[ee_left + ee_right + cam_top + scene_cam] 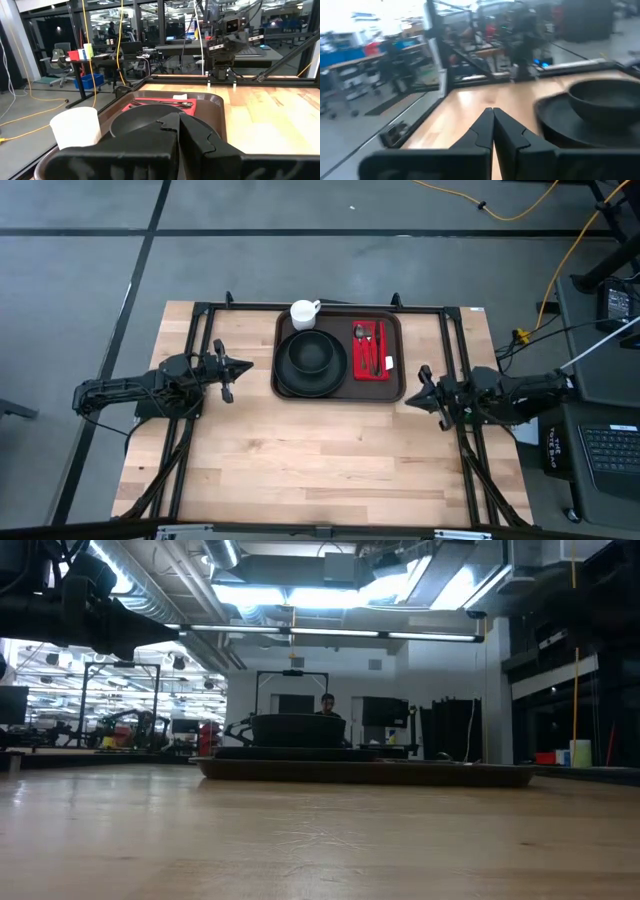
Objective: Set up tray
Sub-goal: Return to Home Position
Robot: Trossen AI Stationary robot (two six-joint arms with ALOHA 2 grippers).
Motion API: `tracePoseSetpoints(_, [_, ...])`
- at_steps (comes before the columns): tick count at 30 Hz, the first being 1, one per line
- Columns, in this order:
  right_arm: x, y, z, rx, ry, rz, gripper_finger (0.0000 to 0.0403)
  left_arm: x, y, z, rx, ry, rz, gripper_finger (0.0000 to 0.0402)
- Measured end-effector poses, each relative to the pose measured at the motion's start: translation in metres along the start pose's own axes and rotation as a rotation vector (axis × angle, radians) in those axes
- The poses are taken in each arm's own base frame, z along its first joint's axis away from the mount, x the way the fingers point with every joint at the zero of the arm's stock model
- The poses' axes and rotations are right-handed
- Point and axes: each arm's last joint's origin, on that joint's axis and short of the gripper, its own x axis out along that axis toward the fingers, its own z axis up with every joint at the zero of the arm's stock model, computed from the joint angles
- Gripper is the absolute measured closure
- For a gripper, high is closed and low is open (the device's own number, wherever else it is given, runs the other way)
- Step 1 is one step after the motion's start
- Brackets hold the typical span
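The dark brown tray (393, 383) lies at the table's far middle. On it a black bowl (311, 354) sits on a round black plate (291, 385), a white cup (304, 313) stands at its far left corner, and a red napkin (371, 370) carries dark cutlery. My left gripper (249, 365) is shut and level, just left of the tray and touching nothing. My right gripper (409, 398) is shut, off the tray's near right corner. The left wrist view shows the cup (76, 127), bowl (142, 122) and napkin (200, 106) beyond the shut gripper (179, 125).
A black metal frame (203, 310) runs along the table's far edge and both sides. Bare wood (320, 460) fills the table's near half. In the low view the tray (365, 772) lies far back, and a person (327, 704) stands in the room behind it.
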Motion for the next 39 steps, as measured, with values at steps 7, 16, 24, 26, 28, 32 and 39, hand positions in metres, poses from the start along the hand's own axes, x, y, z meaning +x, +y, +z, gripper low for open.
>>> tracePoseSetpoints(7, [0.000,0.010,-0.004,-0.044,0.021,0.088,0.0389,0.000,0.000,0.000,0.000,0.000,0.000,0.0398])
tracePoseSetpoints(16, [0.000,0.016,-0.005,-0.098,0.014,0.071,0.0389,0.000,0.000,0.000,0.000,0.000,0.000,0.0398])
tracePoseSetpoints(24, [0.000,0.016,-0.005,-0.114,0.020,0.070,0.0389,0.000,0.000,0.000,0.000,0.000,0.000,0.0398])
tracePoseSetpoints(26, [0.000,0.016,-0.006,-0.115,0.025,0.069,0.0389,0.000,0.000,0.000,0.000,0.000,0.000,0.0398])
tracePoseSetpoints(28, [0.000,0.016,-0.006,-0.115,0.025,0.069,0.0389,0.000,0.000,0.000,0.000,0.000,0.000,0.0398])
tracePoseSetpoints(32, [0.000,0.016,-0.006,-0.114,0.025,0.069,0.0389,0.000,0.000,0.000,0.000,0.000,0.000,0.0398])
tracePoseSetpoints(39, [0.000,0.016,-0.006,-0.115,0.025,0.068,0.0389,0.000,0.000,0.000,0.000,0.000,0.000,0.0398])
